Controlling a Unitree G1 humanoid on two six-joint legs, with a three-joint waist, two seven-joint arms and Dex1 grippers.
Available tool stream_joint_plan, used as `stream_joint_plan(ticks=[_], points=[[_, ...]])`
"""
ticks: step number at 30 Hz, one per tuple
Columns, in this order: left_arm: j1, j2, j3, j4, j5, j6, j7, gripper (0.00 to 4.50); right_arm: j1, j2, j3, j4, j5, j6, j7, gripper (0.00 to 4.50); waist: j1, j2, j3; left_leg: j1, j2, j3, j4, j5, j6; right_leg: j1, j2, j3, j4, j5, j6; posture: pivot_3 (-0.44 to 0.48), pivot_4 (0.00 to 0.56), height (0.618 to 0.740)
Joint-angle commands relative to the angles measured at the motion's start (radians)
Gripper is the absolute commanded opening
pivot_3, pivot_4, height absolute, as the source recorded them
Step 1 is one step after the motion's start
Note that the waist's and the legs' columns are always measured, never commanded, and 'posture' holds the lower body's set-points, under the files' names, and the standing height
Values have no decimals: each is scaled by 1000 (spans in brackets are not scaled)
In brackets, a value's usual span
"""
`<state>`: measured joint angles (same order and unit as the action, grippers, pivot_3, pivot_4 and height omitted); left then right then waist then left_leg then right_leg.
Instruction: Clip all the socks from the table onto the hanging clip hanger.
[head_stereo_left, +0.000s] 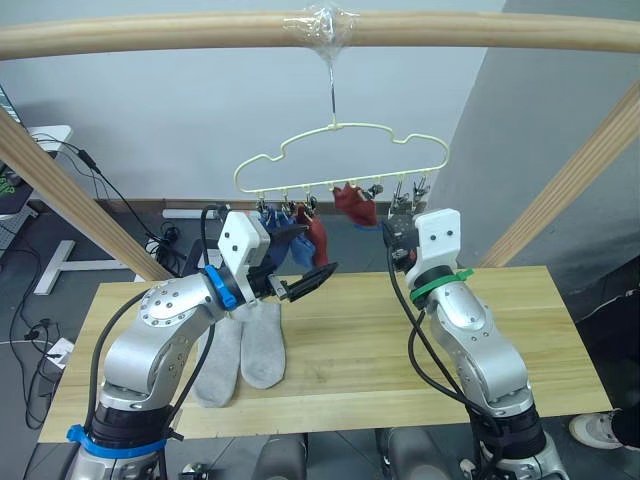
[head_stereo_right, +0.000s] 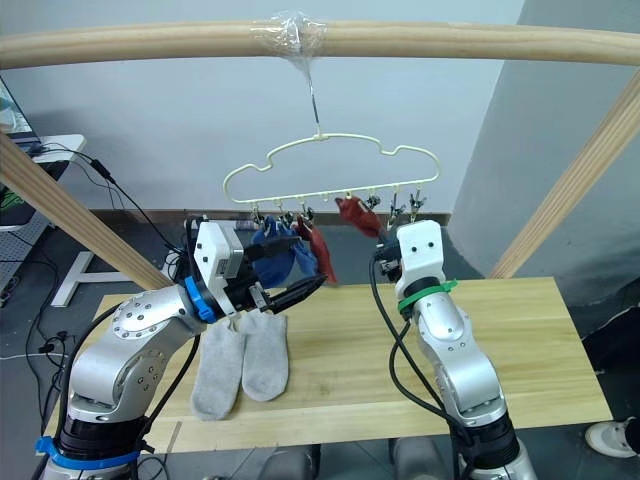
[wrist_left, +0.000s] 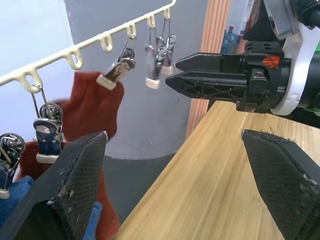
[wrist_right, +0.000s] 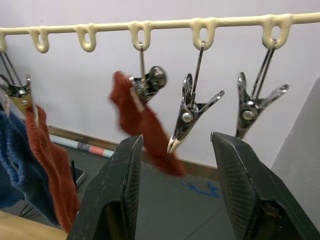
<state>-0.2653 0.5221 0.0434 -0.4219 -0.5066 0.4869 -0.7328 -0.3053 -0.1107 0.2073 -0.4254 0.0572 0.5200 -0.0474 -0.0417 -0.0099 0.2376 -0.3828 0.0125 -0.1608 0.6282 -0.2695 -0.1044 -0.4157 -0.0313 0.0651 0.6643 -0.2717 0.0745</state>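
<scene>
The cream clip hanger (head_stereo_left: 340, 160) hangs by its hook from the wooden pole. Two blue socks (head_stereo_left: 285, 240) and a rust red sock (head_stereo_left: 317, 235) are clipped at its left, and another red sock (head_stereo_left: 355, 205) near the middle. Two light grey socks (head_stereo_left: 245, 350) lie side by side on the table (head_stereo_left: 520, 340). My left gripper (head_stereo_left: 318, 252) is open and empty, raised just in front of the hanging blue and red socks. My right gripper (wrist_right: 176, 139) is half closed and empty under two bare clips (wrist_right: 190, 112) at the hanger's right end.
A round wooden pole (head_stereo_left: 150, 35) spans the top, with slanted poles (head_stereo_left: 70, 190) at both sides. Cables and a white stand are on the floor at the back left. A person's shoe (head_stereo_left: 598, 430) shows beside the table's front right corner.
</scene>
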Motion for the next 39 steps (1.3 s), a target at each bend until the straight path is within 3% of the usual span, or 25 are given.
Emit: stream_joint_plan(ticks=[1, 2, 25, 28, 33, 39], points=[[-8, 3, 16, -38, -7, -23, 6, 4500, -22, 23, -20, -11, -20, -28, -1, 1338, 0, 0, 0, 0, 0, 0, 0, 0, 0, 0, 0, 0, 0, 0, 0, 67, 226, 740], [-8, 3, 17, -40, -11, -21, 7, 4500, -24, 25, -19, -10, -28, -28, 0, 1043, 0, 0, 0, 0, 0, 0, 0, 0, 0, 0, 0, 0, 0, 0, 0, 67, 226, 740], [-18, 4, 23, -34, -16, -21, 8, 4500, -105, 100, -73, 118, -84, -12, 7, 1043, 2, 0, 0, 0, 0, 0, 0, 0, 0, 0, 0, 0, 1, 0, 0, 74, 224, 740], [-22, 4, 23, -30, -17, -21, 7, 4500, -118, 102, -77, 129, -86, -17, 5, 1613, 1, 0, 0, 0, 0, 0, 0, 0, 0, 0, 0, 0, 1, 0, 0, 75, 225, 740], [-25, 1, 20, -27, -15, -22, 8, 4500, -128, 110, -78, 137, -90, -17, -3, 3300, 2, 0, 0, 0, 0, 0, 0, 0, 0, 0, 0, 0, 1, 0, -1, 75, 226, 740], [-24, 1, 19, -27, -14, -23, 8, 4500, -129, 116, -78, 132, -91, -16, -1, 3300, 2, 0, 0, 0, 0, 0, 0, 0, 0, 0, 0, 0, 1, 0, -1, 75, 227, 740]])
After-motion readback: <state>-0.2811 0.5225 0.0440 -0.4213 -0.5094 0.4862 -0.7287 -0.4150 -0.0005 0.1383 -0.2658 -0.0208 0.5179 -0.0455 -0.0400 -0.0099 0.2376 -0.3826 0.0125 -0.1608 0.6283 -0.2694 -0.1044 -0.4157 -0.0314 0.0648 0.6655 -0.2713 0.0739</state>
